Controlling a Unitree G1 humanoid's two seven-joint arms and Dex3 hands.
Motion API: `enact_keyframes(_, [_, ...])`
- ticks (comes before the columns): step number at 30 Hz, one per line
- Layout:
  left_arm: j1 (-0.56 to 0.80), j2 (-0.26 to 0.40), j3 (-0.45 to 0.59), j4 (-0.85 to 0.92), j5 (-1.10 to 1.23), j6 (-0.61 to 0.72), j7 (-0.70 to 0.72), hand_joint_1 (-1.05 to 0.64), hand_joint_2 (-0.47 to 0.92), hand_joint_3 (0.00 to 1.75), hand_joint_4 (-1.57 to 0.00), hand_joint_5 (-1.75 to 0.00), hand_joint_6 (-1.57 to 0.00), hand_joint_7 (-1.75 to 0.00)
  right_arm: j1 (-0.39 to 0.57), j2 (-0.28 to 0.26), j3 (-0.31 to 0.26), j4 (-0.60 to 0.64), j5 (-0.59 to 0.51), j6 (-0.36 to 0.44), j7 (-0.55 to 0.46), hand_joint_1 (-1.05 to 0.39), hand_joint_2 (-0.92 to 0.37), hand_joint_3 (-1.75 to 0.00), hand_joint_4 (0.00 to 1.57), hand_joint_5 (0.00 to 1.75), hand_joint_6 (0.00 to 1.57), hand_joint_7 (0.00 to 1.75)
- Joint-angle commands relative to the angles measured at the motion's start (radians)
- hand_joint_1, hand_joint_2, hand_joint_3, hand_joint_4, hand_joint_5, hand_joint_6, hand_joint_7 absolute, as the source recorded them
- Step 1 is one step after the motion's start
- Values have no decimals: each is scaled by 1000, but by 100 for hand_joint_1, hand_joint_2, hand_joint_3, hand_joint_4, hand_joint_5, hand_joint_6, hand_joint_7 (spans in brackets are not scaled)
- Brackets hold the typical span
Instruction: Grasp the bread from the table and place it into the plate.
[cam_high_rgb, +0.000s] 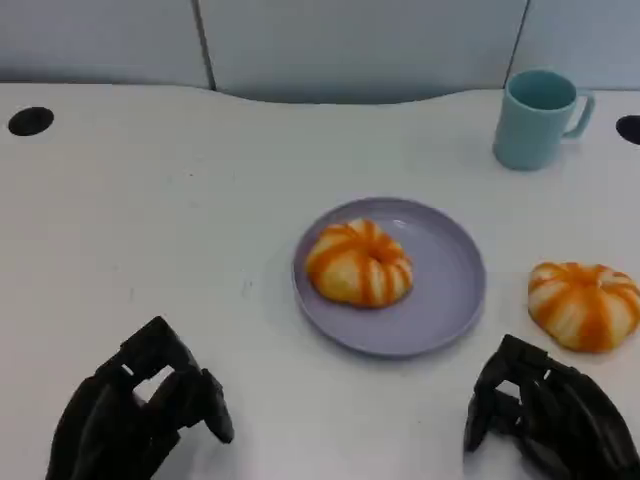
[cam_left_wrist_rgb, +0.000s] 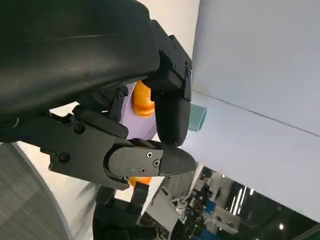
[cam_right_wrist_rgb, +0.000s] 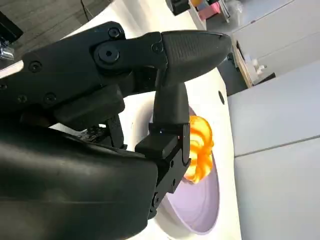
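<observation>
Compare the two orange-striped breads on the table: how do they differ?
The orange-striped bread on the purple plate sits on the left side of the round purple plate; the orange-striped bread on the bare white table lies right of the plate, nearest the right hand. Both share the same ridged, orange-and-cream look.

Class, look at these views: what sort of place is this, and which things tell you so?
Probably a lab or office workspace: a white desk with a cable hole, grey partition panels behind it, and cluttered equipment beyond in the left wrist view.

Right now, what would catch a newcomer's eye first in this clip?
The orange-striped bread sitting in the purple plate at the table's middle, with a second bread on the bare table to the plate's right. Behind them stands a teal mug; the left hand and right hand hold nothing.
</observation>
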Motion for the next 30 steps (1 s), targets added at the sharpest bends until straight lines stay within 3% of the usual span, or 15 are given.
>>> enact_keyframes(1, [-44,1,15,93,33,-50,3,-52,92,33,-73,-175,-47,-174,-35,-29,-42,48,26,-19,29,-60,-92,-34,69,173,64,145])
enact_keyframes(24, [-95,2,30,205,54,-100,-11,-56,92,27,-78,-175,-54,-174,-78,-36,-45,170,6,-109,60,-59,-92,-38,69,175,55,158])
enact_keyframes(30, [-95,5,28,207,49,-89,-14,-55,92,27,-77,-175,-53,-174,-81,-39,-47,165,11,-87,55,-59,-92,-38,72,175,57,157])
